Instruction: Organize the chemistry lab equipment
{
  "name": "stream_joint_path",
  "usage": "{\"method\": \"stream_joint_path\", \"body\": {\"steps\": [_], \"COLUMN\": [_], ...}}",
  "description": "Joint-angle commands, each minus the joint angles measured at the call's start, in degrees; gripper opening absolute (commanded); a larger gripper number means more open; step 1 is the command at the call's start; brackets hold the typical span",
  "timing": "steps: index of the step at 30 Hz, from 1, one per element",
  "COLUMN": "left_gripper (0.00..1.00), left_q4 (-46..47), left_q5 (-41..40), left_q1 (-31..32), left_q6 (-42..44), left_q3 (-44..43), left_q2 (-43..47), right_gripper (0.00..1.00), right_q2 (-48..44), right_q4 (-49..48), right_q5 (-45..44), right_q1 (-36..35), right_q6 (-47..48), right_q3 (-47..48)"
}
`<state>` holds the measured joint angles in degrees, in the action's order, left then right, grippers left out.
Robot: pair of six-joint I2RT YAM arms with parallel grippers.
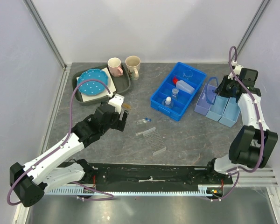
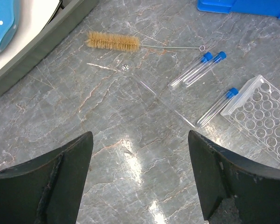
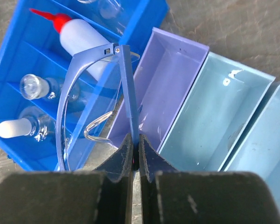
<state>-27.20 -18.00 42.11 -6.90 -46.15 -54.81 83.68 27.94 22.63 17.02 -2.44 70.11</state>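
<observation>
1. Setting: grey marbled desk (image 1: 186, 140) inside a white-walled enclosure.
2. Far left, not lab ware: grey tray (image 1: 123, 84) bearing a blue dotted plate (image 1: 92, 84) and a pink mug (image 1: 115, 66); beige mug (image 1: 133, 65) just beside it.
3. Left arm (image 1: 60, 147): reached forward over the desk's left-centre, wrist angled down. Jaws spread wide, holding nothing, above bare desk near the loose items.
4. Unsorted, lying on the desk at centre: bristle brush (image 2: 113, 41); two blue-capped tubes (image 2: 198, 70) side by side, and a third tube (image 2: 218, 106) touching the clear tube rack (image 2: 263, 116).
5. Apparently sorted: the blue divided bin (image 1: 158, 100) holds the red-capped squeeze bottle (image 3: 84, 37), the small beaker (image 1: 188, 73) in its far compartment, and stoppered glassware.
6. In hand: safety glasses (image 3: 95, 100), hanging over the blue bin's edge and the lilac bin (image 3: 172, 84).
7. Right arm (image 1: 249, 109): raised high, folded over the right-hand bins. Jaws pinched shut on one temple of the glasses.
8. Light-blue bins (image 3: 214, 112): nothing inside.
9. Progress, judged: roughly halfway.
</observation>
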Motion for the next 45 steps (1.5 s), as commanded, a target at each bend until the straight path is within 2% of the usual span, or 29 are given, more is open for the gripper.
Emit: {"method": "stream_joint_path", "body": {"steps": [1,8,17,24,29,36,40,45], "left_gripper": [0.88,0.88,0.87,0.87,0.87,0.87,0.87,0.87], "left_q4": [1.63,1.54,1.27,1.27,1.1,1.19,1.71,3.38], "left_q5": [0.16,-0.19,0.25,0.24,0.33,1.03,1.21,3.76], "left_q1": [-0.18,-0.18,-0.18,-0.18,-0.18,-0.18,-0.18,-0.71], "left_q6": [2.68,2.77,3.12,3.12,3.2,2.85,2.15,1.18], "left_q3": [-0.61,-0.52,-0.52,-0.43,-0.43,-0.52,-0.34,0.27], "left_q2": [0.75,1.28,1.46,1.9,2.07,1.81,2.16,2.51], "right_gripper": [0.1,0.1,0.13,0.3,0.35,0.5,0.54,0.69], "right_q2": [5.26,12.55,16.33,17.04,15.03,10.19,5.81,-0.08], "right_q4": [-2.45,-4.47,-5.27,-4.92,-4.21,-3.95,-2.9,-2.19], "right_q5": [3.56,3.82,4.09,4.0,4.26,4.87,10.4,19.8], "right_q1": [1.97,3.11,3.2,3.29,3.29,3.29,3.29,3.2], "right_q6": [-4.67,-7.93,-9.51,-9.25,-7.85,-2.84,3.56,10.77], "right_q3": [0.47,1.18,1.52,3.02,4.42,5.13,4.87,2.94]}}
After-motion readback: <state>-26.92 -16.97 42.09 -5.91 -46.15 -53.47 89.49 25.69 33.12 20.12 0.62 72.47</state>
